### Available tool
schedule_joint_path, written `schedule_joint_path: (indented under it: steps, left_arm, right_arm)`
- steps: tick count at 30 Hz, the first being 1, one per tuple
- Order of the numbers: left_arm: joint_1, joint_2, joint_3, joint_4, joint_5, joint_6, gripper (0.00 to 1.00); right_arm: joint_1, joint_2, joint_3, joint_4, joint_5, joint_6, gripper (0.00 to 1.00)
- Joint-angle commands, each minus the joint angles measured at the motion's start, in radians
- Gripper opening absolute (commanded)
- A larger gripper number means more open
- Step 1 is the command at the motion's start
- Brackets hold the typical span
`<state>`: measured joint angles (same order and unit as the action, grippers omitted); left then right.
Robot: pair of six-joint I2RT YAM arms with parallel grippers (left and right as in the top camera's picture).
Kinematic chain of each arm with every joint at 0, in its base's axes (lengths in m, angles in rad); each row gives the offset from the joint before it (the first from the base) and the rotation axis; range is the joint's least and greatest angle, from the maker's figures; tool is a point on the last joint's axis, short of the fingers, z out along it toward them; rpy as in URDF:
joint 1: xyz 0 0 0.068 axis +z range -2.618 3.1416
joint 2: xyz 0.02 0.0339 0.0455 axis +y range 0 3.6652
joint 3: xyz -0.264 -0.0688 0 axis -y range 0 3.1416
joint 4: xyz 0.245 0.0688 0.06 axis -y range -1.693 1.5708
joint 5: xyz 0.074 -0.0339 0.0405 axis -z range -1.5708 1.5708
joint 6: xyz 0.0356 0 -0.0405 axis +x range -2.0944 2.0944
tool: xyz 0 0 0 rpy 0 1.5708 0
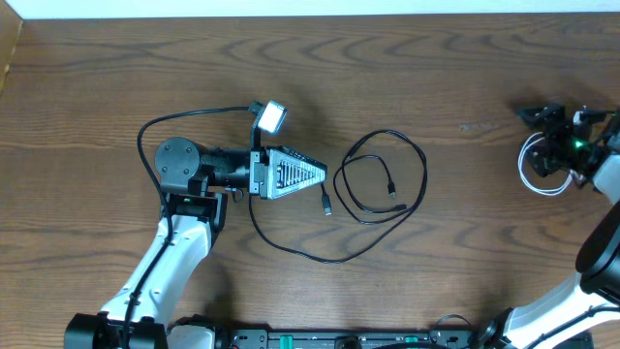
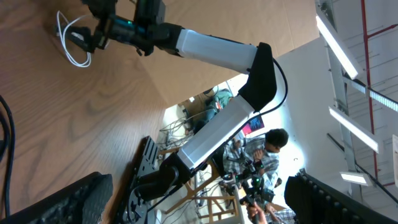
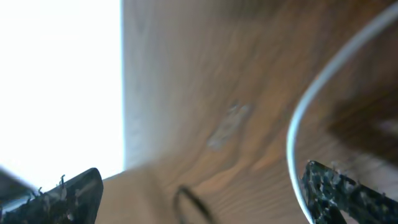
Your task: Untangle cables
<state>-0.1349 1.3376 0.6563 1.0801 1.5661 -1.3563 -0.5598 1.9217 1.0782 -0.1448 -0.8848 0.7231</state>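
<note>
Equally agape, left end effector [image 1: 316, 174] empty, right end effector [image 3: 202, 188] near white cable [image 3: 290, 140]

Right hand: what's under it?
A looped white cable lies on the table beneath the open right hand, curving between its fingers. In the overhead view, the stretch of loop directly under the hand is covered.

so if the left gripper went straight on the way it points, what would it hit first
Likely the looped black cable just ahead of the left gripper, whose fingers are open. Its height is unclear from overhead, so it could pass above the cable.
</note>
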Motion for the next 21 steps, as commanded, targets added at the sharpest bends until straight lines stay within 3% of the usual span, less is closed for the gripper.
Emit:
schedule_joint_path:
  steps: [1,11,21]
  left_arm:
    - [-0.003,0.002,-0.002,0.006,0.005,0.021,0.94]
    - [-0.003,0.002,-0.002,0.006,0.005,0.021,0.94]
    - [-0.003,0.002,-0.002,0.006,0.005,0.021,0.94]
  right_arm:
    - [-0.041,0.005,0.015,-0.008,-0.210,0.170,0.99]
    - [-0.072,-0.013,0.015,-0.119,-0.179,0.240,0.99]
    - [-0.039,-0.338,0.015,-0.413,0.537,0.095,0.99]
